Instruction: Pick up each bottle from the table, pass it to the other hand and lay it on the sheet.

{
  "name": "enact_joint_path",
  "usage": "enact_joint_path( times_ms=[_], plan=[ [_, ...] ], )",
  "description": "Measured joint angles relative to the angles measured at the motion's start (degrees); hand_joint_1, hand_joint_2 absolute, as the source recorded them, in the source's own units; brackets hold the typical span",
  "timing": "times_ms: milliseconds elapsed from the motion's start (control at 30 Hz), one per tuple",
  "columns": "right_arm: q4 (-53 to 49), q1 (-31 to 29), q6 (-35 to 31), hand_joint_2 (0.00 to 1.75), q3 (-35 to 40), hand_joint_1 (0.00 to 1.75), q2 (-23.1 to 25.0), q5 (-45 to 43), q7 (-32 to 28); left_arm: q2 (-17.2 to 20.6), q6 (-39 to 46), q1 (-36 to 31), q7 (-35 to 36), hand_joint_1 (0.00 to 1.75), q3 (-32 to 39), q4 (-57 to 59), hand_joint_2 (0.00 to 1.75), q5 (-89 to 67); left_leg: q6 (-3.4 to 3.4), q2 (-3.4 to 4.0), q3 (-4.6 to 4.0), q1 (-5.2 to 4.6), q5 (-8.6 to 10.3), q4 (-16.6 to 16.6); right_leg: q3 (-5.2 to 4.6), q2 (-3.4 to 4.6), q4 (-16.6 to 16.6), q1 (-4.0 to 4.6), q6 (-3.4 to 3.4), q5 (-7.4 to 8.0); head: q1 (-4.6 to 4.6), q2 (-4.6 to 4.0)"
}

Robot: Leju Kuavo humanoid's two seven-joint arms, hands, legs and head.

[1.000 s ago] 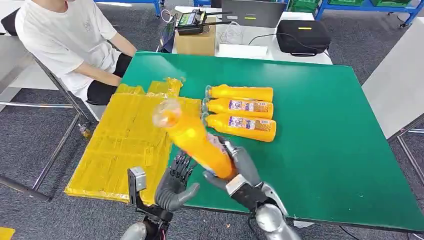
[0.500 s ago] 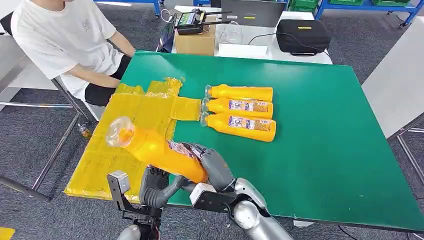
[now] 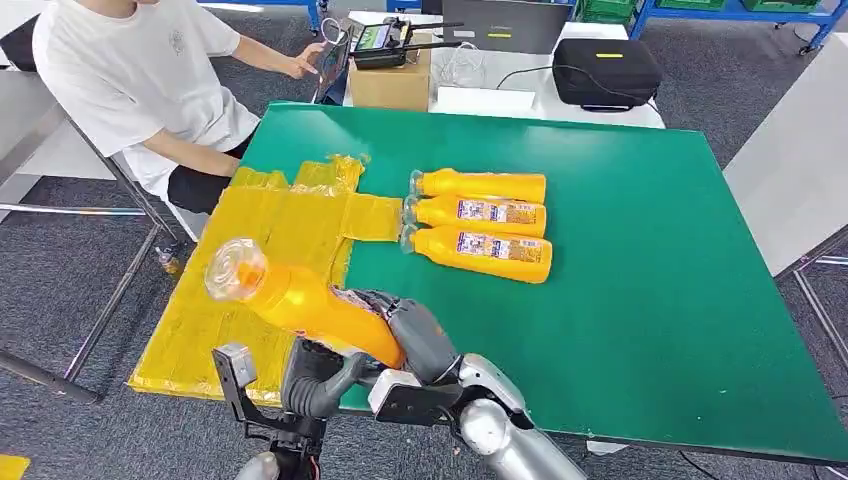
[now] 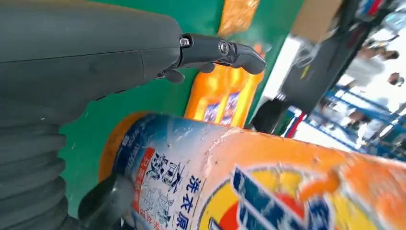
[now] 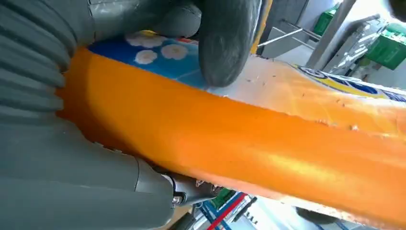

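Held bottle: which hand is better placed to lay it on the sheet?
Left. The left hand sits under the held bottle on the side of the yellow sheet; the right hand grips its base from the table side.

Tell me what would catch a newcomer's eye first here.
The big orange bottle held in the air over the near table edge, gripped by the right robot hand, with the left robot hand just beneath it. Next, the three orange bottles lying side by side mid-table beside the yellow sheet.
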Motion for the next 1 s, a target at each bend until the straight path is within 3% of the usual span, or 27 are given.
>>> enact_joint_path(
  times_ms=[33,67,100,133,367,400,600,700,733,867,933,967,1000],
  plan=[
    [0.1,0.0,0.0,1.75,0.1,1.75,0.0,-0.1,0.0,0.0,-0.9,0.1,0.4,1.75,0.0,-0.2,1.75,1.0,0.0,0.0,0.0,0.0,0.0,0.0,0.0,0.0,0.0,0.0,0.0,0.0,0.0,0.0],
    [0.2,0.0,0.0,1.75,0.2,1.75,0.0,-0.2,0.0,0.0,-1.8,0.1,0.9,1.52,0.1,-0.3,1.75,2.2,0.0,0.0,0.0,0.0,0.0,0.0,0.0,0.0,0.0,0.0,0.0,0.0,0.0,0.0],
    [0.3,-0.1,0.0,1.75,0.4,1.75,0.0,-0.2,0.0,0.0,-2.4,0.1,1.3,0.54,0.2,-0.3,1.75,3.0,0.0,0.0,0.0,0.0,0.0,0.0,0.0,0.0,0.0,0.0,0.0,0.0,0.0,0.0],
    [0.4,-0.3,0.1,1.75,0.7,1.75,-0.1,-0.2,0.0,0.0,-2.9,0.1,1.3,0.0,0.4,-0.3,1.75,3.5,0.0,0.01,0.0,0.0,0.0,0.0,-0.01,0.01,0.0,0.0,0.0,0.0,-0.02,0.0],
    [1.3,-0.6,1.1,1.75,2.1,1.75,-0.2,-2.1,-0.3,0.4,-10.3,1.0,-1.3,0.0,1.0,-2.1,1.75,1.1,0.0,0.03,-0.01,0.0,0.0,0.0,-0.05,0.04,0.0,0.01,0.0,0.0,0.0,0.0],
    [1.3,-0.3,1.1,1.75,2.0,1.75,-0.2,-2.3,-0.3,0.5,-10.8,1.2,-1.7,0.0,1.0,-2.4,0.0,-0.1,0.0,0.02,-0.01,0.0,0.0,0.0,-0.06,0.03,0.0,0.0,0.0,0.0,-0.02,0.0],
    [1.2,4.7,-0.7,1.75,-1.7,1.75,-0.7,-2.8,1.9,1.2,-10.4,2.0,-3.5,0.0,0.9,-5.0,0.0,-5.5,0.0,-0.02,-0.12,0.0,-0.01,0.0,-0.07,-0.02,0.0,0.0,0.0,0.0,-0.02,0.0],
    [1.0,6.9,-2.0,1.75,-4.0,1.75,-1.0,-0.7,3.8,1.5,-5.9,2.5,-5.3,0.0,0.3,-6.6,0.0,-10.5,0.0,-0.02,-0.11,0.0,-0.01,0.0,-0.07,-0.01,0.0,0.0,0.0,0.0,0.0,0.0],
    [1.0,7.4,-2.2,1.75,-4.8,1.75,-1.1,0.0,4.4,1.5,-3.9,2.8,-6.5,0.0,0.1,-7.4,1.75,-13.0,0.0,-0.02,-0.11,0.0,-0.01,0.0,-0.07,-0.02,0.0,0.0,0.0,0.0,0.0,0.0],
    [1.0,8.1,-4.8,1.75,-6.2,1.75,-1.6,5.8,7.7,1.6,4.9,3.0,-6.6,0.0,-0.2,-9.4,1.75,-21.6,0.0,-0.01,-0.09,0.0,-0.01,0.0,-0.07,0.0,0.0,0.0,0.0,0.0,-0.02,0.0],
    [1.1,8.2,-5.8,1.75,-6.4,1.75,-1.6,8.8,8.0,1.5,5.3,2.8,-3.1,0.0,-0.3,-9.7,1.75,-20.7,0.0,-0.02,-0.09,0.0,0.0,0.0,-0.07,-0.02,0.0,0.0,0.0,0.0,0.0,0.0],
    [1.2,8.3,-6.2,1.75,-6.3,1.75,-1.6,9.9,8.2,1.4,5.5,2.8,-1.9,0.0,-0.2,-9.7,0.0,-20.2,0.0,-0.02,-0.09,0.01,0.0,0.0,-0.07,-0.02,0.0,0.0,0.0,0.0,-0.02,0.0],
    [1.2,8.4,-6.4,1.75,-6.3,1.75,-1.6,10.5,8.2,1.4,5.5,2.7,-1.4,0.0,-0.3,-9.7,0.0,-20.0,0.0,-0.02,-0.09,0.01,0.0,0.0,-0.07,-0.01,0.0,0.01,0.0,0.0,0.0,0.0]
  ],
)
